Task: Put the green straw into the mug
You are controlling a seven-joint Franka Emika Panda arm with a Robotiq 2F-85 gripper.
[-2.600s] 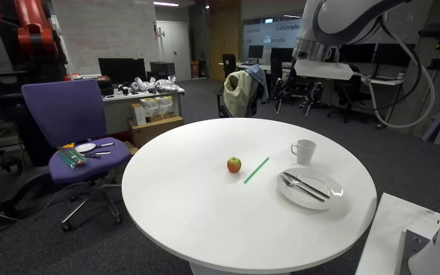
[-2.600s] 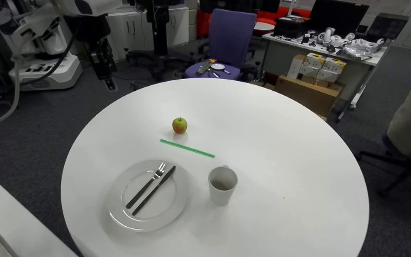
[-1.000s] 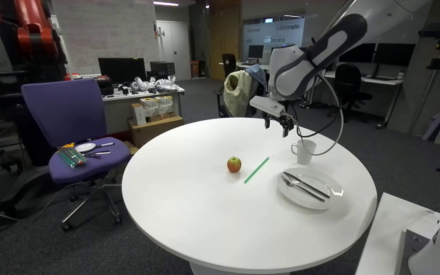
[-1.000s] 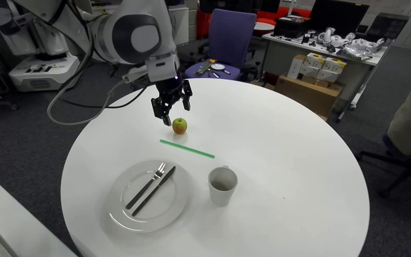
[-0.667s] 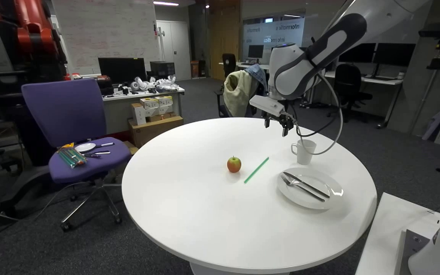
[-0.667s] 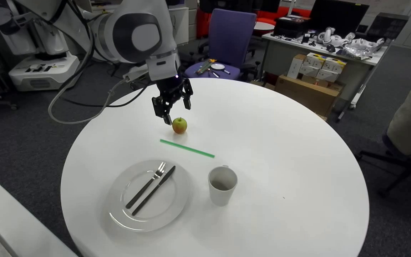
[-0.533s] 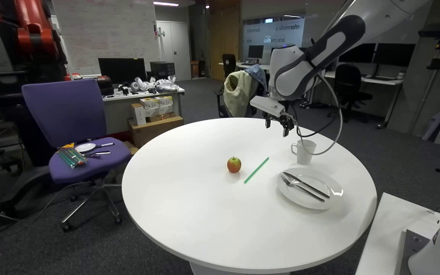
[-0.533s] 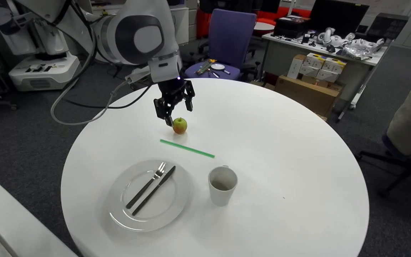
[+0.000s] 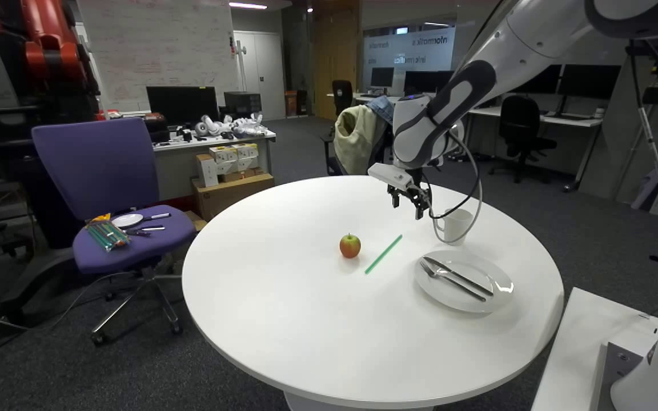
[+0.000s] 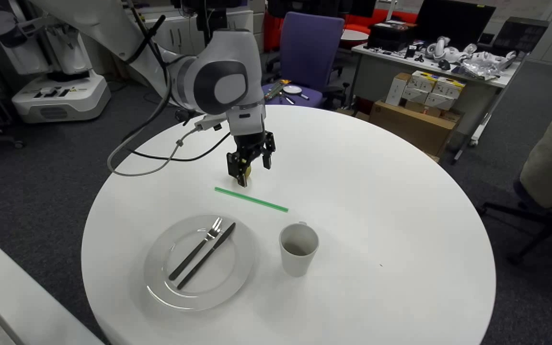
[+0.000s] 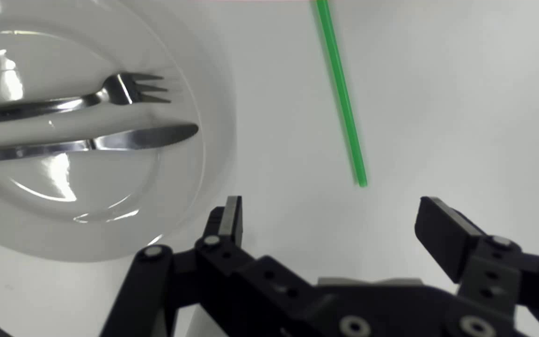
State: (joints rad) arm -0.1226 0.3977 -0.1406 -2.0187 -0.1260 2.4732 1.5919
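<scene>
Parted jaws nearer green straw (image 11: 343,93)

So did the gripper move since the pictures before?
Yes: in an exterior view, the gripper has moved down and left in the picture, closer to the green straw, which hasn't moved.

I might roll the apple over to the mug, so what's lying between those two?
The green straw lies between the apple and the mug, flat on the white table. That shows in both exterior views.

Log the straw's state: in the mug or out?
Out: the green straw lies flat on the table, apart from the mug, in both exterior views.
</scene>
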